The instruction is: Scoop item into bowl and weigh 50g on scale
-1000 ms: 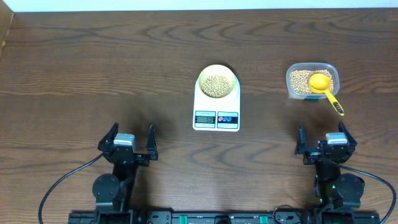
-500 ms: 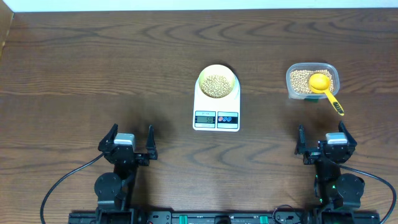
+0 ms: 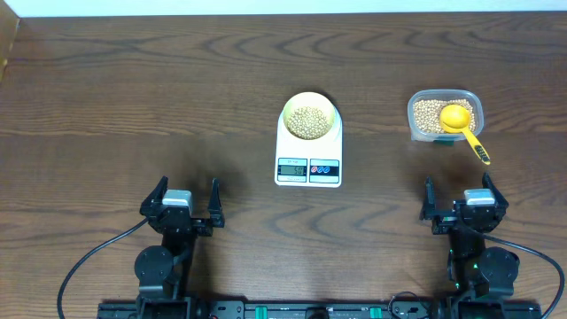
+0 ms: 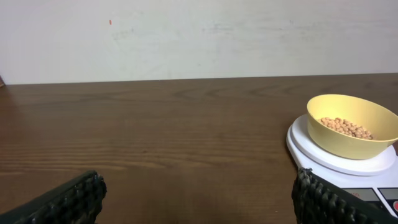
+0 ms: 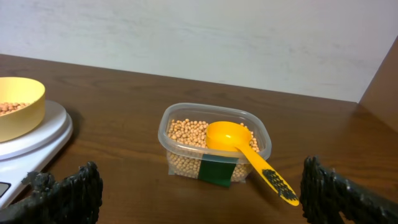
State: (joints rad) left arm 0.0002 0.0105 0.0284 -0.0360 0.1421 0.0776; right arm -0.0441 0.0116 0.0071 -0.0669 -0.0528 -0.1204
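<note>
The pale yellow-green bowl (image 3: 309, 116) (image 4: 352, 125) (image 5: 18, 106) sits on the white scale (image 3: 308, 151) (image 4: 339, 163) (image 5: 37, 140) at the table's middle, with tan beans (image 3: 308, 121) (image 4: 346, 127) inside it. More beans (image 3: 431, 115) (image 5: 189, 134) fill a clear tub (image 3: 444, 114) (image 5: 214, 144) at the right. A yellow scoop (image 3: 462, 125) (image 5: 245, 152) rests in the tub, handle over its near rim. My left gripper (image 3: 187, 202) (image 4: 198, 199) is open and empty near the front left. My right gripper (image 3: 458, 200) (image 5: 202, 196) is open and empty, in front of the tub.
Dark wooden table (image 3: 133, 97) runs to a pale wall (image 4: 199, 37) at the back. A green label (image 5: 217, 170) marks the tub's near side. Cables trail from both grippers at the front edge.
</note>
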